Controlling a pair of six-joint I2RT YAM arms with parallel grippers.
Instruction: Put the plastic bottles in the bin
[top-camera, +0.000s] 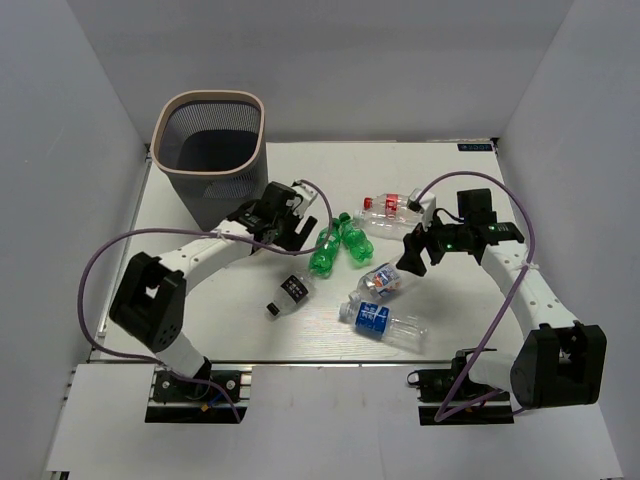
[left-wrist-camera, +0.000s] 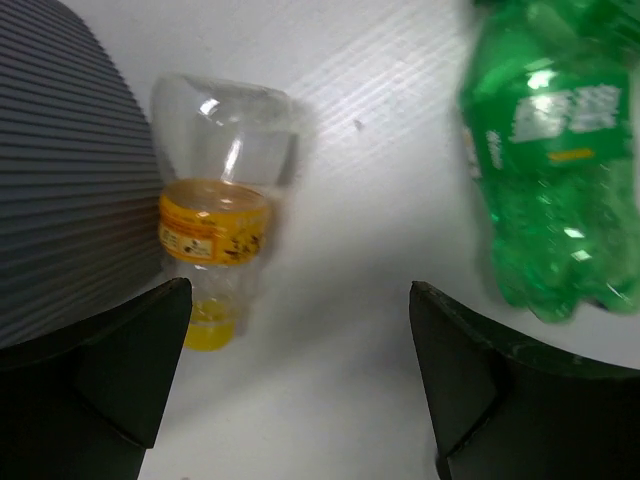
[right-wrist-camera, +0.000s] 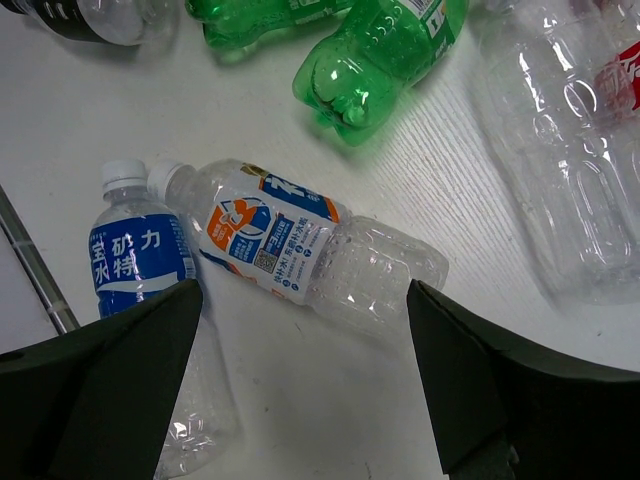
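Observation:
The grey mesh bin stands at the back left. My left gripper is open just right of it, over a clear yellow-capped bottle that lies against the bin wall. That bottle is hidden in the top view. Two green bottles lie mid-table, and one shows in the left wrist view. My right gripper is open and empty above a bottle with a blue-and-orange label. A blue-label bottle, a red-label bottle and a black-label bottle lie nearby.
The white table is boxed in by grey walls at the back and both sides. Its near edge runs in front of the arm bases. A purple cable loops off each arm.

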